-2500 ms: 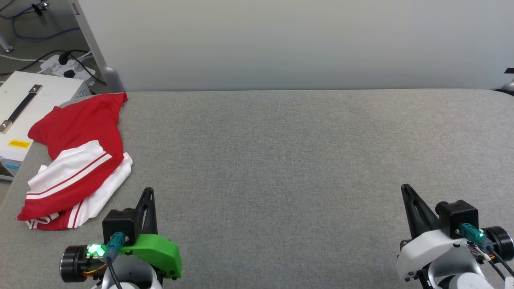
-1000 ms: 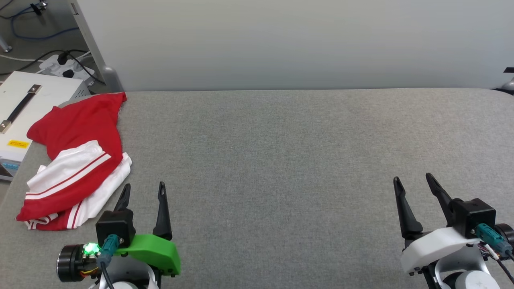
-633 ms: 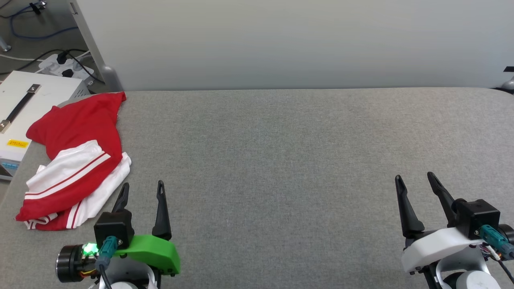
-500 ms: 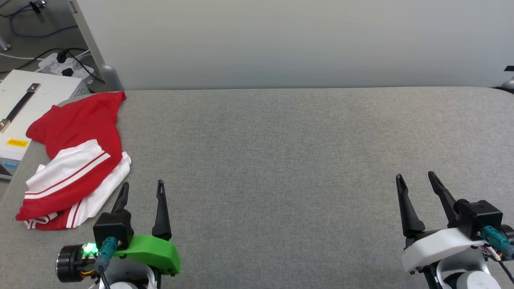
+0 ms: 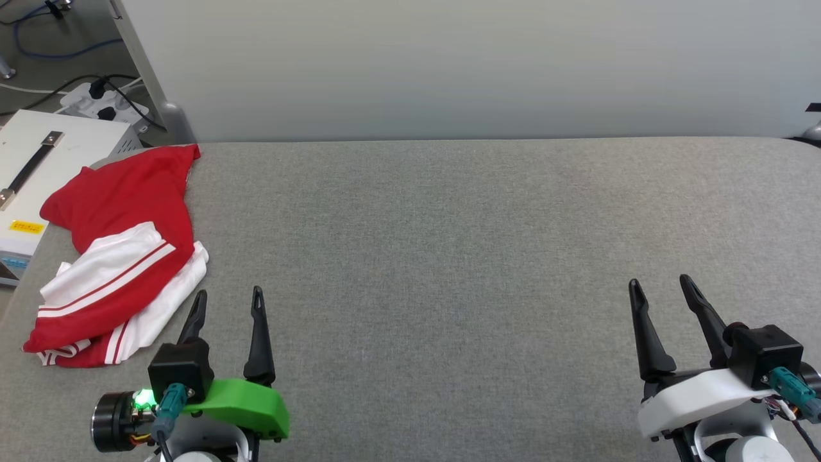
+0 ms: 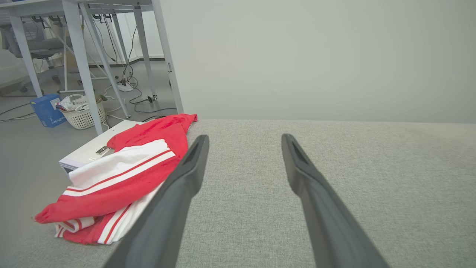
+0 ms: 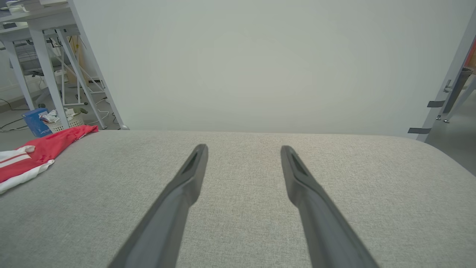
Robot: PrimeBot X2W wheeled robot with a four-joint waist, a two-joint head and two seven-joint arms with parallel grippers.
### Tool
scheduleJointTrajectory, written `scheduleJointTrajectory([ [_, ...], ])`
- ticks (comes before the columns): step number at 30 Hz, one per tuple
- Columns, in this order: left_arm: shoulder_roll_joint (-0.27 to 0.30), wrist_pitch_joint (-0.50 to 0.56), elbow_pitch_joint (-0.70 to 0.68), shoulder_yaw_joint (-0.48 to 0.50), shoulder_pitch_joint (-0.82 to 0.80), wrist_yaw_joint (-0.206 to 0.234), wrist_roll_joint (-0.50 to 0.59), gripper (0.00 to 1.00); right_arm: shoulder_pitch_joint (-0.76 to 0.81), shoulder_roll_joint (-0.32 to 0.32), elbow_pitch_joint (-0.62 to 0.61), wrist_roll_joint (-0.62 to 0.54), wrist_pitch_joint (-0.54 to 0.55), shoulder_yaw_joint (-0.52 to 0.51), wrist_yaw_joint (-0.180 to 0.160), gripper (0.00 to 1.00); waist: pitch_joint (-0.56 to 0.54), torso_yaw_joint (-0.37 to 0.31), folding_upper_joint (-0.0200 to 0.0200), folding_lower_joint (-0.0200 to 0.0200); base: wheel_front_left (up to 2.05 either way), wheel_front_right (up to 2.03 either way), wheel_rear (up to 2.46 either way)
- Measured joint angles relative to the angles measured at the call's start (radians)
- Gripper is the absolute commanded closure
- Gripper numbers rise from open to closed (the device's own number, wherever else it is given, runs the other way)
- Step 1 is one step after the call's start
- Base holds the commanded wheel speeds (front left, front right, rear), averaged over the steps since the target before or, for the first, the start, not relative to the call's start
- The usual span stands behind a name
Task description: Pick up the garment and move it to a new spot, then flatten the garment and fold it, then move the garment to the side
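The garment (image 5: pixel 122 250) lies crumpled at nine o'clock on the table (image 5: pixel 449 256); the left gripper (image 5: pixel 229 292) and right gripper (image 5: pixel 659 280) hover empty and spread wide, ready to reach.

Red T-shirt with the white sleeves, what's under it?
The crumpled red T-shirt with white sleeves lies on the grey fabric table, one side reaching past its left edge beside a white box. Whatever its folds cover is hidden.

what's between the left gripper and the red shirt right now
Nothing visible. The left gripper, jaws open, sits just right of the garment, with a narrow strip of bare grey table between them.
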Motion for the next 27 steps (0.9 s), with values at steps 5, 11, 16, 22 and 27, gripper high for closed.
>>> scheduleJointTrajectory([
  [5,0.000,-0.011,0.006,0.000,0.000,-0.001,-0.002,0.00,0.009,0.000,0.002,0.003,-0.010,0.004,0.000,0.00,0.001,-0.001,0.0000,0.0000,0.00,0.00,0.00],
  [11,0.000,-0.021,0.014,-0.001,0.002,0.000,-0.006,0.00,0.014,0.000,0.006,0.006,-0.023,0.007,0.000,0.00,0.002,-0.002,0.0000,0.0000,0.00,0.00,0.00],
  [16,0.000,-0.033,0.025,0.000,0.006,0.000,-0.009,0.00,0.015,0.000,0.007,0.002,-0.036,0.012,0.000,0.00,0.004,-0.002,0.0000,0.0000,0.00,0.00,0.00],
  [22,0.000,-0.046,0.030,-0.001,0.011,0.001,-0.011,0.00,0.016,0.000,0.007,0.004,-0.049,0.011,0.000,0.00,0.008,-0.001,0.0000,0.0000,0.00,0.00,0.00],
  [27,0.000,-0.055,0.030,0.000,0.011,0.002,-0.012,0.00,0.016,0.000,0.007,0.006,-0.059,0.011,0.000,0.00,0.012,0.003,0.0000,0.0000,0.00,0.00,0.00],
])
